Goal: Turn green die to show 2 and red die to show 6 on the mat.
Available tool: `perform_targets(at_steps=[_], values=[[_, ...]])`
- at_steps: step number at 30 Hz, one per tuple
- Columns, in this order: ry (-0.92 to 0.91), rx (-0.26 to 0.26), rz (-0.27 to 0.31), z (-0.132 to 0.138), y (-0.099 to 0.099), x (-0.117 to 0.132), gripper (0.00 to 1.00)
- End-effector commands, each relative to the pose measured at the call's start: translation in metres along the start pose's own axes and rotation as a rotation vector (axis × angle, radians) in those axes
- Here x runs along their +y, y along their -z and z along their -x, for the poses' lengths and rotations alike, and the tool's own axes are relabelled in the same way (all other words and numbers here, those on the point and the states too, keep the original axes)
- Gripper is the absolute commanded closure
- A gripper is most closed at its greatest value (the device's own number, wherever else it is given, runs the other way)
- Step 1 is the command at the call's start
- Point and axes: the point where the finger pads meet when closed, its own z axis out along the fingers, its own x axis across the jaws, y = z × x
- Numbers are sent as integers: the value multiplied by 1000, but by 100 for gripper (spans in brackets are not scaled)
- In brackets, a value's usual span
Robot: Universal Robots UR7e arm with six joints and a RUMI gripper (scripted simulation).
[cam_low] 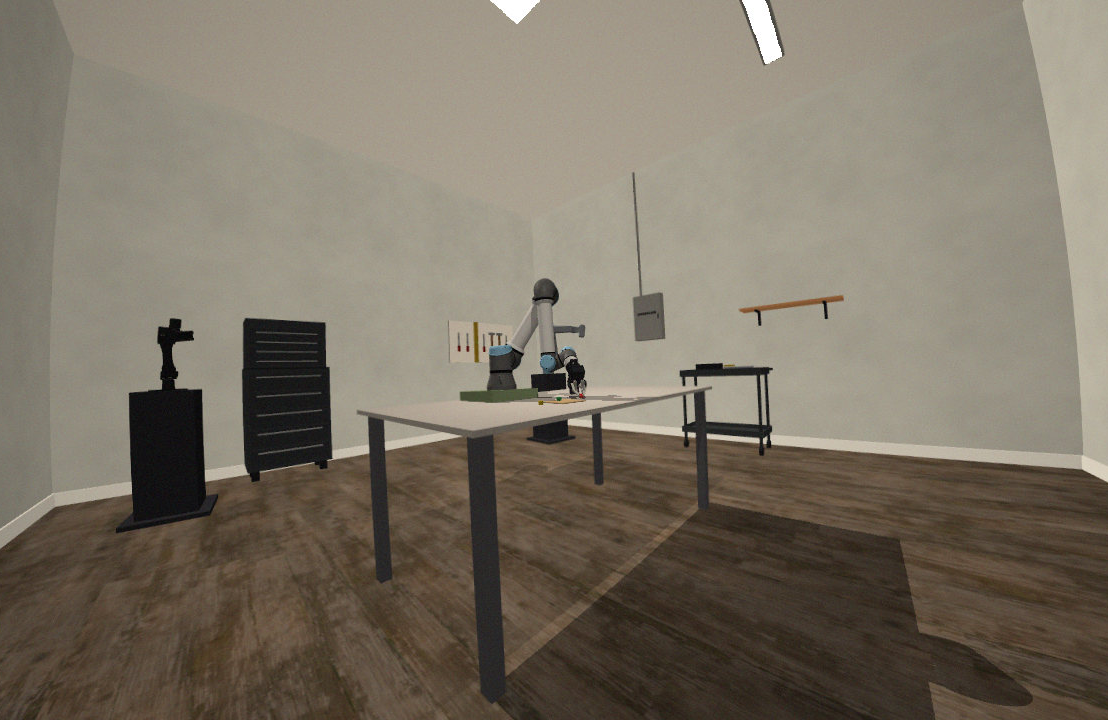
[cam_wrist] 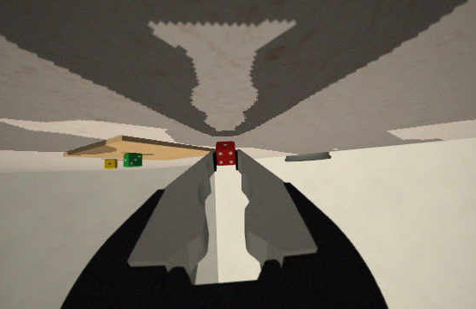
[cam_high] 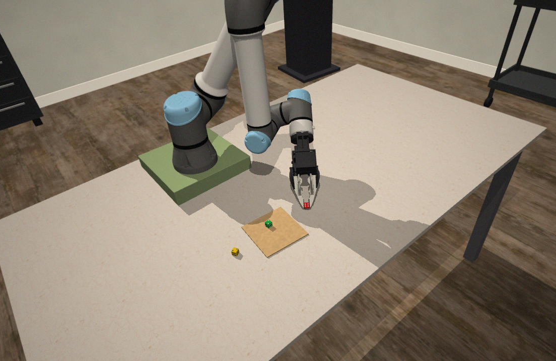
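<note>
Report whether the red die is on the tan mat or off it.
Off. The small red die is pinched between the gripper fingers, beside the flat tan mat's corner.

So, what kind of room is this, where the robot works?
Probably a workshop or robotics lab. A black tool chest with drawers stands by the wall, a board with hanging hand tools is behind the arm, and a wheeled cart stands beside the white table.

Grey-legged table (cam_low: 487,413), arm on green base (cam_low: 474,395), black cart (cam_low: 725,371) beyond.
</note>
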Motion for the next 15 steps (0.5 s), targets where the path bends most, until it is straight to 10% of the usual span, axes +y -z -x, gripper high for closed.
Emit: perform_targets(at_steps=[1, 15], values=[[-1, 1, 1, 0, -2, -2, 100], [-1, 1, 1, 0, -3, -4, 100]])
